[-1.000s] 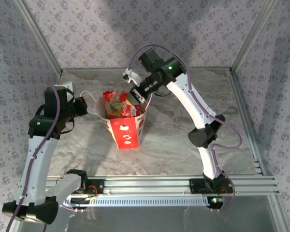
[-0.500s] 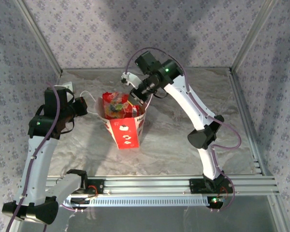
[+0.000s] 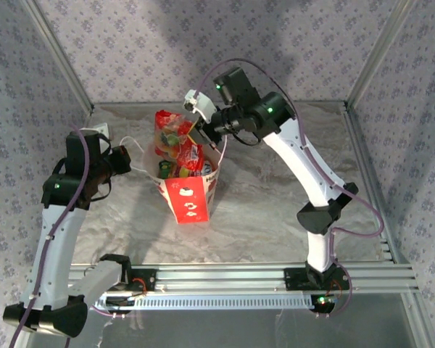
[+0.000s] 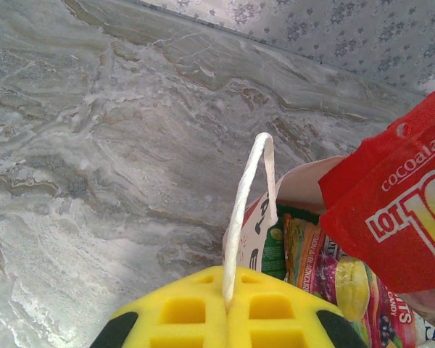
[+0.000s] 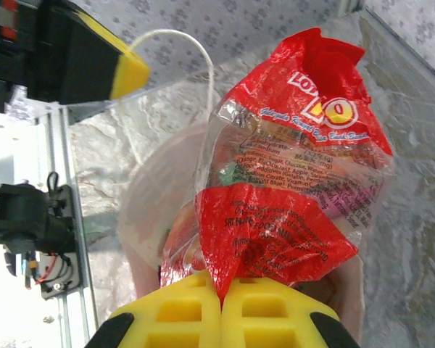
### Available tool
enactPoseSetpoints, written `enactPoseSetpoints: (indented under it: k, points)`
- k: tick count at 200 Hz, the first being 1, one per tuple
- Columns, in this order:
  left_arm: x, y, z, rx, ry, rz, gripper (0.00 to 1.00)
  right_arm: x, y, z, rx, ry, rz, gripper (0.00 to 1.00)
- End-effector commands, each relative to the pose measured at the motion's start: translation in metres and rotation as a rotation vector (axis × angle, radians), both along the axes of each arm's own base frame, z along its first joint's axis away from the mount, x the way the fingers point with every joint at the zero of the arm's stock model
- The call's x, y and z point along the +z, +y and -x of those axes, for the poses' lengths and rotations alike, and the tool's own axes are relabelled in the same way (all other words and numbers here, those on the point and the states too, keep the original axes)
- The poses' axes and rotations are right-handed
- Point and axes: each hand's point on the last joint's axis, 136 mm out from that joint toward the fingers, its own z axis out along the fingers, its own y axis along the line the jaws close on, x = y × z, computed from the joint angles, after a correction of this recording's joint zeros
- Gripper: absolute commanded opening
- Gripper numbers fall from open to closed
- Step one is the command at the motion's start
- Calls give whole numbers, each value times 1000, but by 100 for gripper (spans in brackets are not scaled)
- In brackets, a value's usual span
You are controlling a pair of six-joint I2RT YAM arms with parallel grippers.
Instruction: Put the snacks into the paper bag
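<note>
Top external view has the paper bag [image 3: 192, 194] standing upright on the marbled grey worktop [image 3: 275, 210], roughly midway between the two arms. The right end effector [image 3: 201, 129] hangs at the bag's far rim, and the red packet [image 3: 170, 130] it carries sits above the open mouth. In the right wrist view its yellow pads [image 5: 174, 312] are pressed together on one crimped edge of that glossy packet, which has red ends and a clear middle with print.

The left end effector [image 3: 123, 161] is beside the bag's left side. In the left wrist view its pads are closed on the white cord handle [image 4: 246, 196], which loops up from the bag's rim. Inside the bag lie a green packet [image 4: 274, 250] and a multicoloured packet [image 4: 330, 272], touching each other, with the red packet above them.
</note>
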Motion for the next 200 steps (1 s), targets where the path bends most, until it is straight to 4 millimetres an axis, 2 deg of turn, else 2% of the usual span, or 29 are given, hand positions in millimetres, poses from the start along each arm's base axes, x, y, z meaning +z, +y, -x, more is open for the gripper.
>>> enactPoseSetpoints:
  k: [1, 37, 114, 139, 188, 200]
  points:
    - [14, 1, 6, 2, -41, 10, 2, 34, 8, 25, 111, -64, -94, 0]
    - [15, 1, 7, 3, -42, 12, 2, 11, 11, 33, 154, -50, -16, 0]
    - [17, -1, 6, -2, -45, 19, 2, -23, 9, 18, 136, -43, 84, 0]
    - [16, -1, 5, -1, -41, 17, 2, -19, 13, 17, 144, -40, 64, 0]
    - [11, -2, 2, -4, -28, 17, 2, 11, 16, 16, 128, -51, -26, 0]
    - [12, -2, 2, -5, -30, 16, 2, 11, 16, 16, 132, -43, -30, 0]
